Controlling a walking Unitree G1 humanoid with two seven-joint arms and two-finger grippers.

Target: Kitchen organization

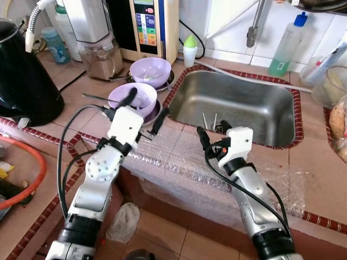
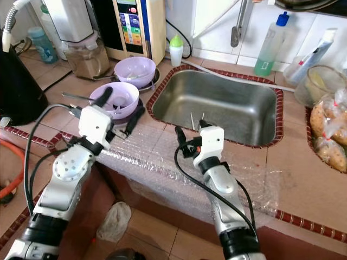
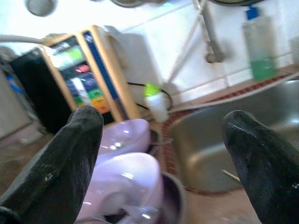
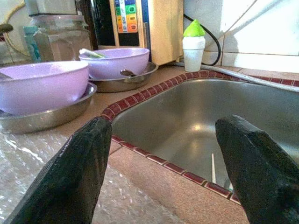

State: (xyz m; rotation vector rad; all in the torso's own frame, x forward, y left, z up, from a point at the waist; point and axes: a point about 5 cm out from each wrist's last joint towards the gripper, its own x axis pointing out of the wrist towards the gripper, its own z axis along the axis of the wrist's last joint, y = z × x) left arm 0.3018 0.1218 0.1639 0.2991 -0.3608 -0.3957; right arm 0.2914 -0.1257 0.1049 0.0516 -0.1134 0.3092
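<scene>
Lilac plastic showed twice on the tiled counter: two bowls, the nearer bowl (image 1: 133,97) and the farther bowl (image 1: 151,71), each resting in its own shallow metal dish beside the stainless sink (image 1: 238,105). Two thin sticks (image 1: 209,120), perhaps chopsticks, lay in the sink's basin. One small white bottle with a green cap (image 1: 190,50) stood at the back by the microwave, a tall bottle of green liquid (image 1: 286,46) stood behind the sink, and a black kettle (image 1: 24,76) sat far to the left. A sheet of bubble wrap (image 1: 179,162) covered the counter edge under both arms.

The left gripper (image 1: 145,112) was raised over the near bowl's right rim, its two fingers spread wide, holding nothing. The right gripper (image 1: 212,136) hovered above the bubble wrap at the sink's front edge, aimed toward the basin, fingers likewise parted and empty.
</scene>
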